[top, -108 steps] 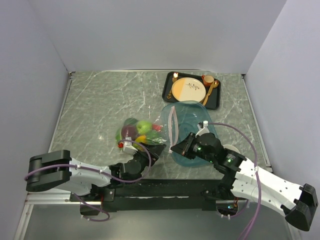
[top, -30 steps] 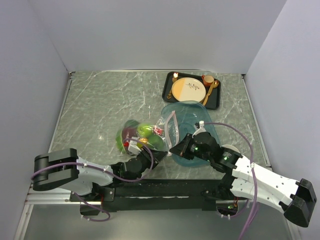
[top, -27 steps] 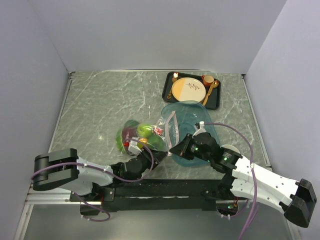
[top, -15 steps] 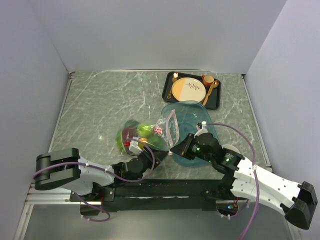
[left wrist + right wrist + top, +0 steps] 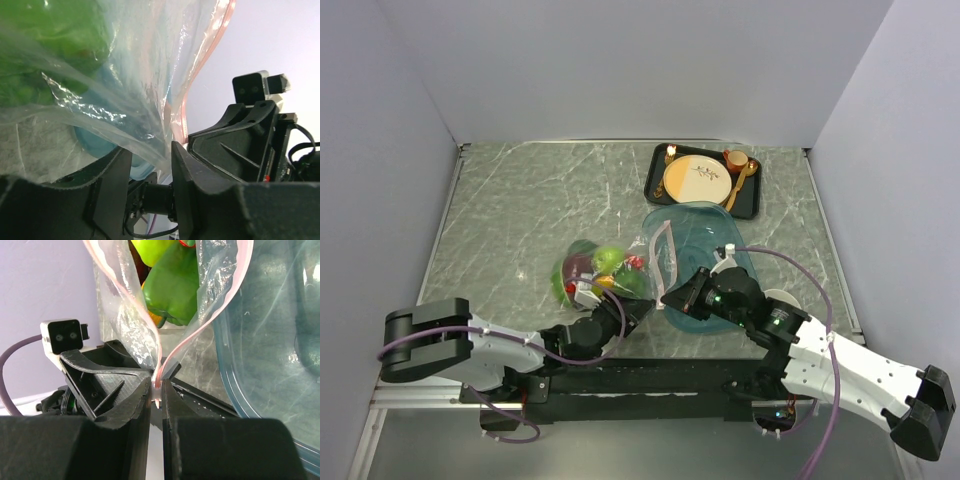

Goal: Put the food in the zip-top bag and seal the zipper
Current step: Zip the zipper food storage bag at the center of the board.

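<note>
**Top view:** zip-top bag [image 5: 638, 262], food [image 5: 608, 258] inside, lies on the table [image 5: 520, 210] between both claws.

**Left wrist:** left claw [image 5: 165, 155] closing on bag film.

**Right wrist:** right claw [image 5: 157, 395] clenched on the end of the zipper [image 5: 158, 376]; mouth gapes.

**Risk:** thin film slipping free, spilling food.

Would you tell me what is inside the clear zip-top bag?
Through the zip-top bag show green peppers, a purple piece and a red piece; whatever lies beneath them is hidden.
</note>
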Robot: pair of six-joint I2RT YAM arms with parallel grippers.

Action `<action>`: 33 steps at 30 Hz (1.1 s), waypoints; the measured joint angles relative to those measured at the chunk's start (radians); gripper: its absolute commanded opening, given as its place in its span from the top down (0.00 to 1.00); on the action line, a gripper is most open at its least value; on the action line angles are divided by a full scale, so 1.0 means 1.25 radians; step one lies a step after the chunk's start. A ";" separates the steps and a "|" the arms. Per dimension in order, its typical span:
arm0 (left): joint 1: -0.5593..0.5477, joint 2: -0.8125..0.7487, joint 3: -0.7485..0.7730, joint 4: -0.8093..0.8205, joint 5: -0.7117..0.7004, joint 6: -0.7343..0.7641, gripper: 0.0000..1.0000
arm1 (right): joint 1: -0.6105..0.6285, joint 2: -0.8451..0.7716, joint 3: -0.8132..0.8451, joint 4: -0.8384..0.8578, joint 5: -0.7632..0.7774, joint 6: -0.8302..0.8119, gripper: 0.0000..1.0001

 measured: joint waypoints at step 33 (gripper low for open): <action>-0.034 -0.008 -0.002 0.025 -0.010 -0.016 0.61 | 0.001 -0.028 -0.023 -0.021 0.011 0.006 1.00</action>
